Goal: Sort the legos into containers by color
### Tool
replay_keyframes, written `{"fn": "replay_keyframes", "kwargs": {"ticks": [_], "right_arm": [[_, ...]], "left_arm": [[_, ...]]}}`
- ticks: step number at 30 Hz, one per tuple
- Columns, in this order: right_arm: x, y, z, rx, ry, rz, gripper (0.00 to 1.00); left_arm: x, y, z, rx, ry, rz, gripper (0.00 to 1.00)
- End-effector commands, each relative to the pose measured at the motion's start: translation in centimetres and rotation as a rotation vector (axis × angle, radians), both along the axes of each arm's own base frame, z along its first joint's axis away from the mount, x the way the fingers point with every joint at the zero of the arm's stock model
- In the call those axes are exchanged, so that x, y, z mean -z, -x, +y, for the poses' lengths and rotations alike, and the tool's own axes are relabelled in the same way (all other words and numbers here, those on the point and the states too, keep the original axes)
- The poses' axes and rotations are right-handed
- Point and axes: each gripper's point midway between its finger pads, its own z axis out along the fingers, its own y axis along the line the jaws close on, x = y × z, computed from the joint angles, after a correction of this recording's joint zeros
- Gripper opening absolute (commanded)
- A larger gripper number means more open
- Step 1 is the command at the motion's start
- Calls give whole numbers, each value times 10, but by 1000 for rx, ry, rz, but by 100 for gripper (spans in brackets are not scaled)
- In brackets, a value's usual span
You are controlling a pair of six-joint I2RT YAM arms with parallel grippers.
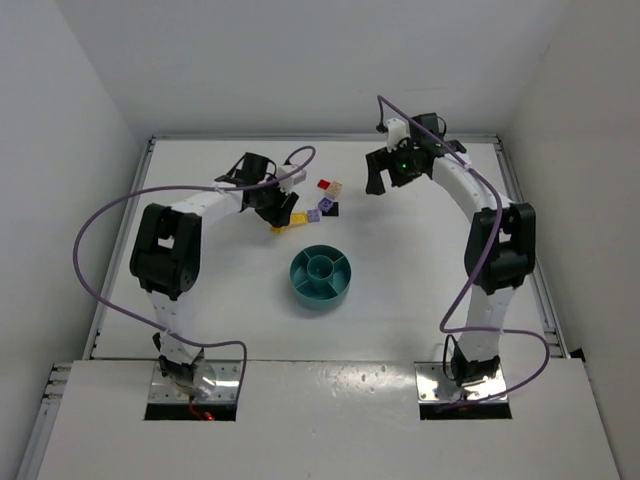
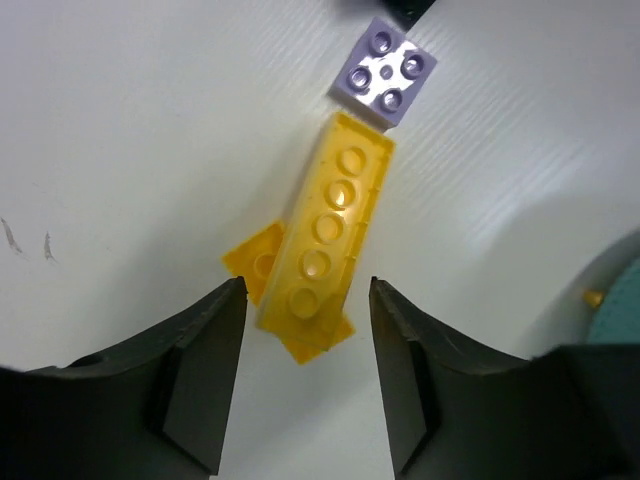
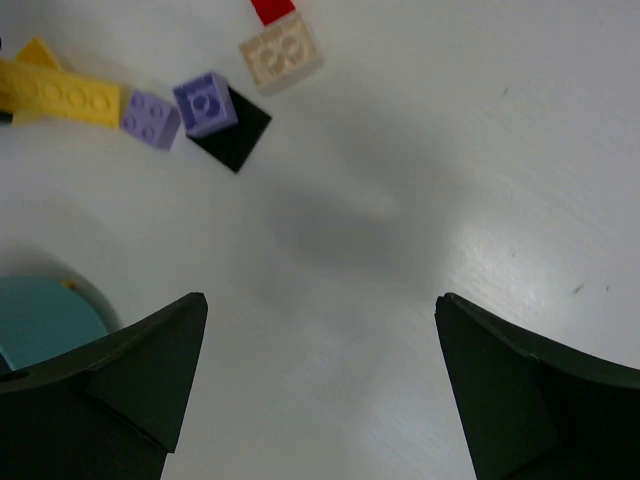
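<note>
Legos lie clustered on the table beyond the teal dish (image 1: 321,277), none visibly sorted. My left gripper (image 2: 307,330) stands partly open astride the long yellow brick (image 2: 326,240), nothing held. Closing could drag the flat yellow piece (image 2: 257,263) beneath, or nudge the purple brick (image 2: 383,72). Right gripper (image 3: 320,330) wide open, empty.

Top camera sat high behind the arm bases, facing down over the whole table (image 1: 200,300), dish (image 1: 321,277) near centre. Left wrist camera looked straight down, very close on the yellow brick (image 2: 325,240) beside the dish. Right wrist camera sat higher, facing the bricks beyond the dish. All three shared that yellow brick.
</note>
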Motion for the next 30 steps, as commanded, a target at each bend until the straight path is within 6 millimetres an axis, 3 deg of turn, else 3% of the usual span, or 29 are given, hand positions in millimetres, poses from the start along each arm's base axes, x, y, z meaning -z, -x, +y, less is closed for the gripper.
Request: {"fn": "replay_keyframes", "kwargs": {"ticks": [1, 2, 3, 6, 7, 9, 10, 11, 15, 17, 22, 30], "right_arm": [[-27, -40, 30, 9, -60, -114, 96], [-27, -46, 37, 0, -63, -126, 96], [-23, -58, 43, 6, -63, -130, 96], [-29, -80, 73, -30, -86, -184, 93], [-17, -92, 76, -30, -89, -195, 92], [-17, -102, 95, -49, -106, -226, 89], [-13, -105, 102, -59, -109, -233, 85], [6, -107, 111, -66, -98, -217, 83], [11, -121, 134, -117, -95, -272, 81], [30, -118, 148, -154, -88, -256, 81], [45, -124, 164, -188, -82, -276, 81], [74, -129, 163, -169, -38, -268, 81]], "left_arm": [[-34, 3, -11, 64, 62, -76, 58], [-29, 8, -9, 64, 57, -56, 61], [-37, 8, -11, 71, 69, -70, 68], [-47, 14, -10, 57, 83, -79, 68], [-52, 13, -6, 39, 91, -84, 68], [-62, 11, -2, 7, 88, -112, 68], [-66, 11, -2, 7, 91, -121, 68], [-70, 10, 1, -12, 100, -123, 68], [-77, 8, 11, -80, 124, -121, 68], [-77, 7, 14, -100, 142, -109, 68], [-90, 5, 24, -144, 172, -120, 68], [-98, 6, 30, -154, 177, -139, 68]]}}
